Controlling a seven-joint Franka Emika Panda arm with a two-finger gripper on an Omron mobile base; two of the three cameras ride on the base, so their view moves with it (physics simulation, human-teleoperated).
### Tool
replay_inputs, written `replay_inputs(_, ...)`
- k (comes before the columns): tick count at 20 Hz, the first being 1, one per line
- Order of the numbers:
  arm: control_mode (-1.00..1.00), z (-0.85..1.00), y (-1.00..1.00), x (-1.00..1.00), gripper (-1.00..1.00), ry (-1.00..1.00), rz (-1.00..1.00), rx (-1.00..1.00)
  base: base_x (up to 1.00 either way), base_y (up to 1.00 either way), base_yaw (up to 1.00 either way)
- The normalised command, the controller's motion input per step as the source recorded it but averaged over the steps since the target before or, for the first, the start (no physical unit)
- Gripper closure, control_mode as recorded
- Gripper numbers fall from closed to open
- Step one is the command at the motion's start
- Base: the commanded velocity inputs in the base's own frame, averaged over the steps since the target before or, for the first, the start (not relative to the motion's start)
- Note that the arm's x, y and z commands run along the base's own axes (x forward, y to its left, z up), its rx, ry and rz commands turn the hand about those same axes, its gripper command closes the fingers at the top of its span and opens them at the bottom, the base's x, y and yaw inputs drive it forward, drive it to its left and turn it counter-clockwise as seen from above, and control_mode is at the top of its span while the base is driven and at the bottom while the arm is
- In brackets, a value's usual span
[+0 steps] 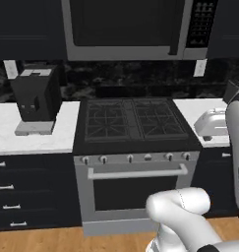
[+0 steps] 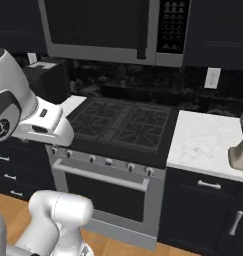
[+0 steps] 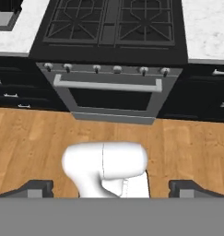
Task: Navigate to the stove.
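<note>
1. Tool: two small dark finger tips sit far apart at the lower corners of the hand view, spread wide and holding nothing; it hangs above the wood floor, looking down toward the range front.
2. Wide stainless steel stove: directly ahead of the base and close, set between two runs of dark cabinets. Black gas cooktop with dark grates on top, a row of small knobs along the front panel, a horizontal bar handle under them and a dark oven window below.
3. Steel-framed microwave with a dark door: mounted on the wall above the cooktop, control panel at its right side.
4. Black boxy coffee machine: stands on the white marbled tabletop left of the stove, near the back wall.
5. Rounded white robot hand: in front of the white tabletop right of the stove, in the left base view.
6. Greyish appliance: at the right edge of the right base view, on the right-hand tabletop; cut off by the frame, kind cannot be told.
7. Dark drawer fronts with pale bar pulls: below the left tabletop.
8. Light wood plank floor: runs up to the stove's base.
</note>
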Motion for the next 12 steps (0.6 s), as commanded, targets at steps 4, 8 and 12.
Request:
replay_inputs(4, 1.00, 0.00, 0.00, 0.00, -1.00, 0.00, 0.00, 0.00, 0.98, 0.01, -0.02)
replay_inputs(8, 1.00, 0.00, 0.00, 0.00, -1.00, 0.00, 0.00, 0.00, 0.78, 0.30, -0.17)
replay_inputs(12, 1.00, 0.00, 0.00, 0.00, -1.00, 0.00, 0.00, 0.00, 0.61, 0.49, -0.24)
